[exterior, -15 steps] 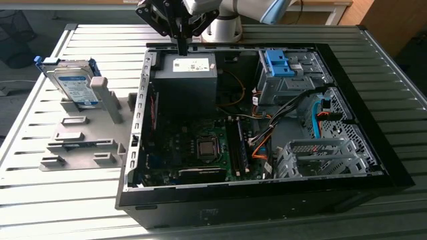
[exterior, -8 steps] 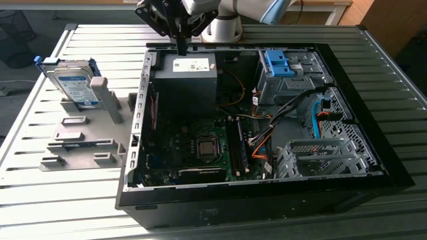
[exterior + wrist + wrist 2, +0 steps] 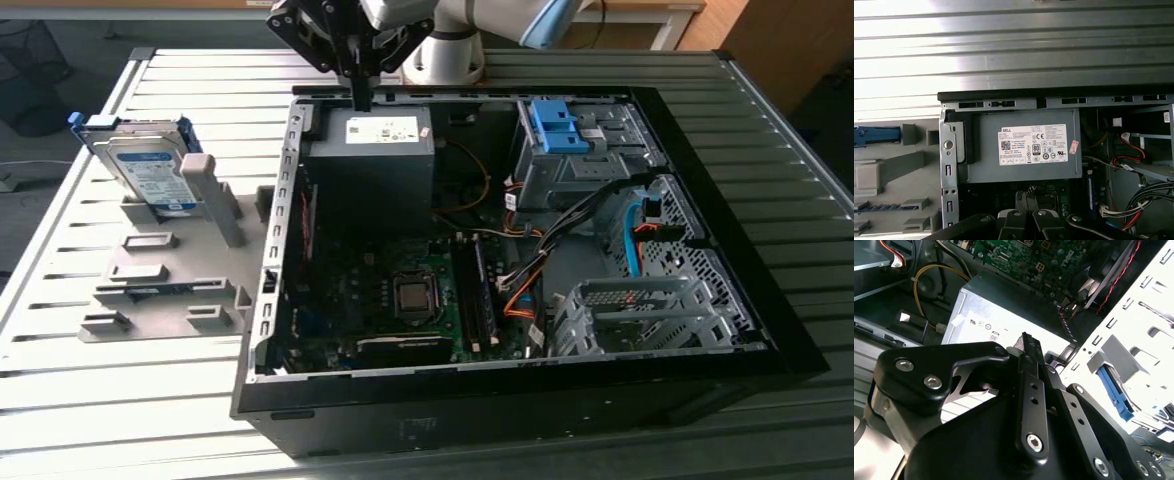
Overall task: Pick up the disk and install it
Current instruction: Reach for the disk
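Note:
The disk (image 3: 144, 165) is a silver drive with a white and light-blue label in a blue frame. It stands upright in a grey holder (image 3: 160, 290) on the table, at the exterior view's left of the open computer case (image 3: 534, 400). In the first wrist view the disk (image 3: 876, 135) shows edge-on as a blue strip. My gripper (image 3: 360, 98) hangs over the case's back edge, above the grey power supply (image 3: 380, 150), well apart from the disk. In both wrist views the gripper (image 3: 1029, 342) (image 3: 1025, 196) is shut, its fingers together with nothing between them.
Inside the case a grey drive bay with a blue latch bracket (image 3: 558, 125) sits at the back right, with cables (image 3: 534, 270) and a metal cage (image 3: 641, 315) in front of it. The motherboard (image 3: 400, 300) lies below the power supply. The slatted table (image 3: 80, 400) surrounds the case.

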Motion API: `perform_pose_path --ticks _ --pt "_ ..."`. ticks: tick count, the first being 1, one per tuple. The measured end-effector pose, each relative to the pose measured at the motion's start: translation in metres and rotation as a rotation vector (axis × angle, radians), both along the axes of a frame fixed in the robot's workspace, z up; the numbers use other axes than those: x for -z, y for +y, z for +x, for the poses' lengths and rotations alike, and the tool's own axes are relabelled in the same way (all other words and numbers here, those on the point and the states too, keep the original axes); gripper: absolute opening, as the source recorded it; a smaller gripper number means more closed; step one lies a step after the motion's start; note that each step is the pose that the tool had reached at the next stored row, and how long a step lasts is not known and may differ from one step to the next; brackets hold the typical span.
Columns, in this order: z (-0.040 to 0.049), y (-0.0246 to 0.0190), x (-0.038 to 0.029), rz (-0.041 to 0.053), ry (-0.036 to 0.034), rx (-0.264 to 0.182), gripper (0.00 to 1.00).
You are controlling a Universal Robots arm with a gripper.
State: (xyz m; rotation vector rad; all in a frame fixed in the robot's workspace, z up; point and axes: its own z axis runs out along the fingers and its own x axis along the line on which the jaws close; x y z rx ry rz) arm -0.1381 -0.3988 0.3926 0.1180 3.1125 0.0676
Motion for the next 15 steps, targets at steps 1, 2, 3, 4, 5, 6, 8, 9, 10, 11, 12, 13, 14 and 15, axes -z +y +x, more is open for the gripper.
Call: perform_pose_path --ticks 1,2,3,4,5,6,8,9,10,11,12,13,14,15 --pt "-0.0002 0.0000 0.0000 0.0000 0.0000 0.000 0.11" --pt "-0.0005 0.0000 0.0000 0.0000 0.0001 0.000 0.11" --pt "-0.0007 0.0000 0.0000 0.0000 0.0000 0.000 0.11" --pt "-0.0008 0.0000 0.0000 0.0000 0.0000 0.000 0.11" --pt "-0.0010 0.0000 0.0000 0.0000 0.0000 0.000 0.11" --pt "-0.0011 0.0000 0.0000 0.0000 0.0000 0.000 0.11" --pt "-0.0017 0.0000 0.0000 0.0000 0.0000 0.000 0.11" --pt "-0.0019 0.0000 0.0000 0.0000 0.0000 0.000 0.11" --pt "-0.0022 0.0000 0.0000 0.0000 0.0000 0.000 0.11" --pt "-0.0024 0.0000 0.0000 0.0000 0.0000 0.000 0.11" --pt "-0.0025 0.0000 0.0000 0.0000 0.0000 0.000 0.11" --pt "-0.0027 0.0000 0.0000 0.0000 0.0000 0.000 0.11" --pt "-0.0029 0.0000 0.0001 0.0000 0.0000 0.000 0.11" --pt "-0.0031 0.0000 0.0001 0.0000 0.0000 0.000 0.11"
